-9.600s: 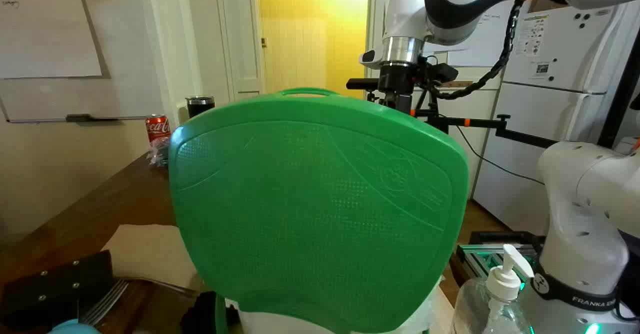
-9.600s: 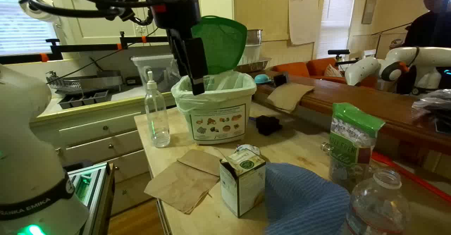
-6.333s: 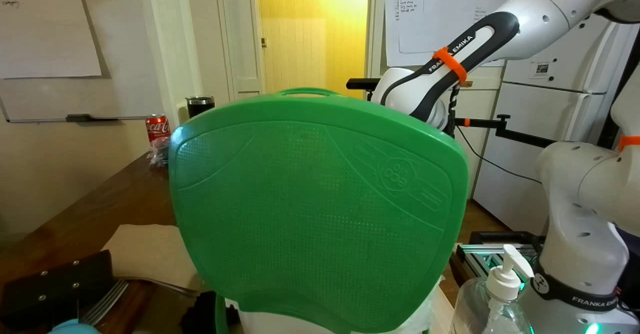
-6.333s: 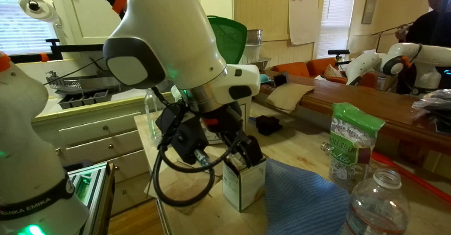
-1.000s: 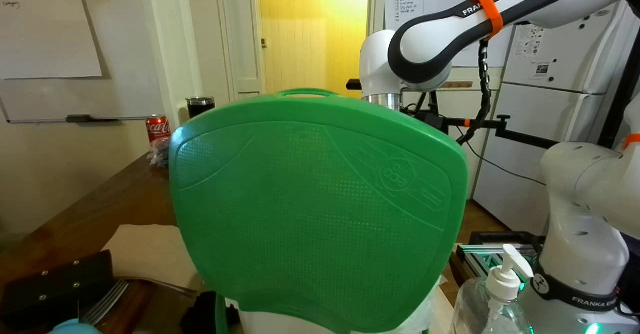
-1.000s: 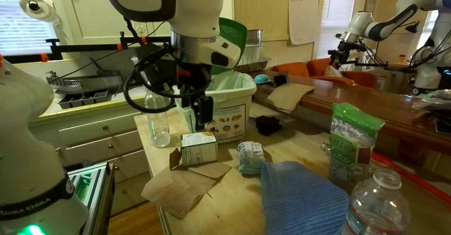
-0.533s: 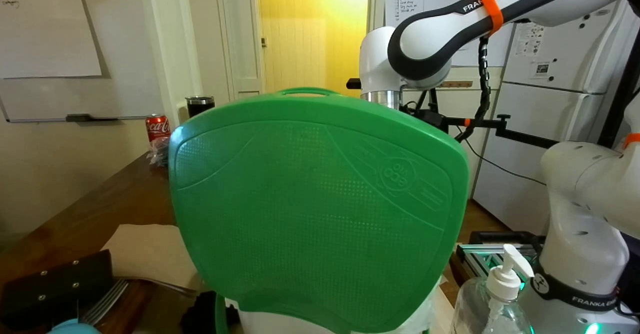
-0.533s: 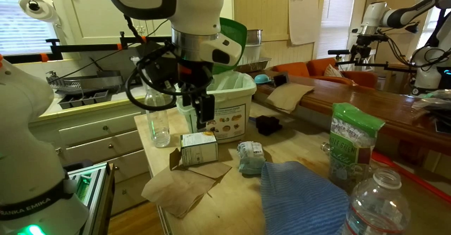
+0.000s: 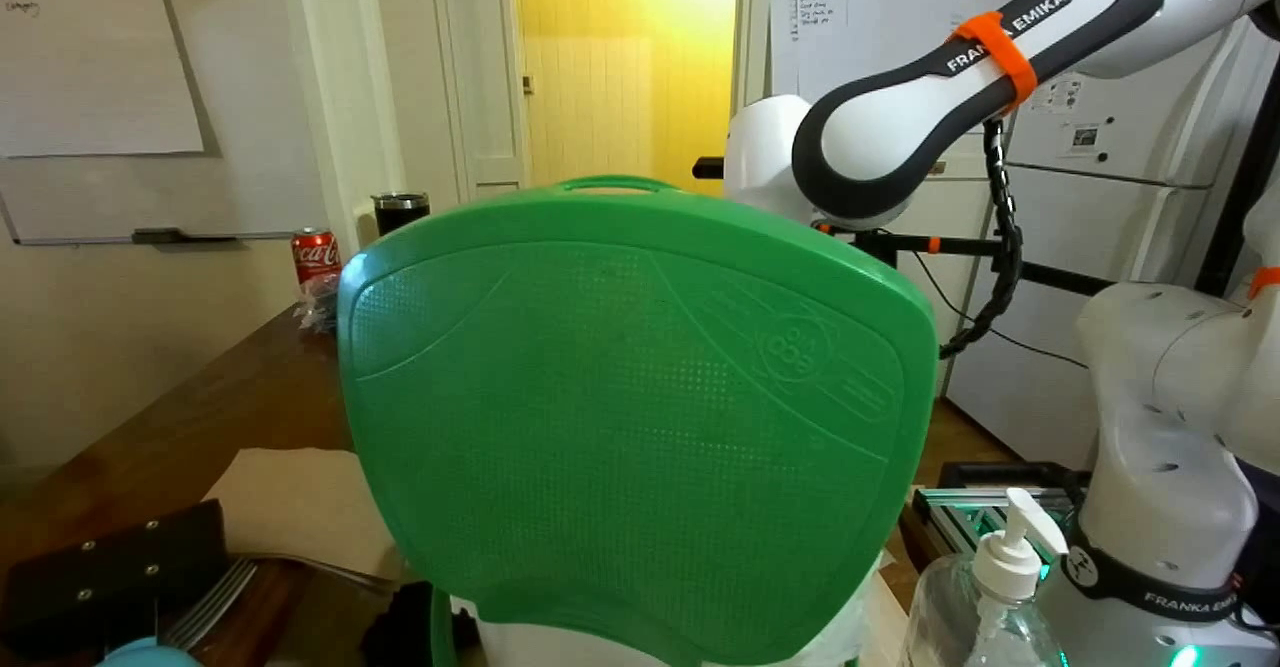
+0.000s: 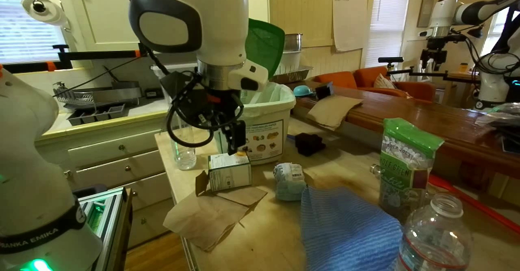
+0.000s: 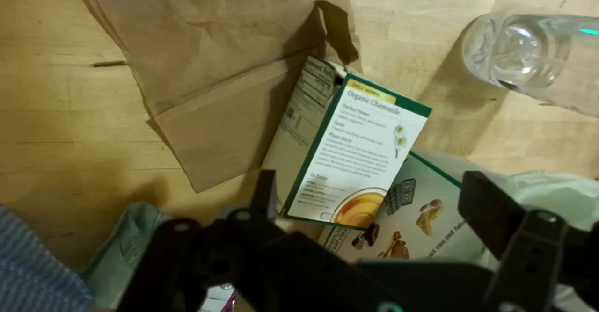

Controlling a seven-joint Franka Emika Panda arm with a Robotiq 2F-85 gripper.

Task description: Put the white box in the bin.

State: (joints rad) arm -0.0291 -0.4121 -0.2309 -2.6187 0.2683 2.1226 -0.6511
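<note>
Wrist view, left to right: brown paper (image 11: 224,78) is lying on the table (image 11: 56,115); the white box (image 11: 344,150) is resting on its side, beneath the pincer (image 11: 374,197), which is hanging wide and holding nothing; the bin (image 11: 430,237) is standing near at right. The task is probably standing at the grasp, the next move calling for a descent and closing without knocking the bin. In an exterior view the green lid (image 9: 630,427) is hiding both white box and pincer.
</note>
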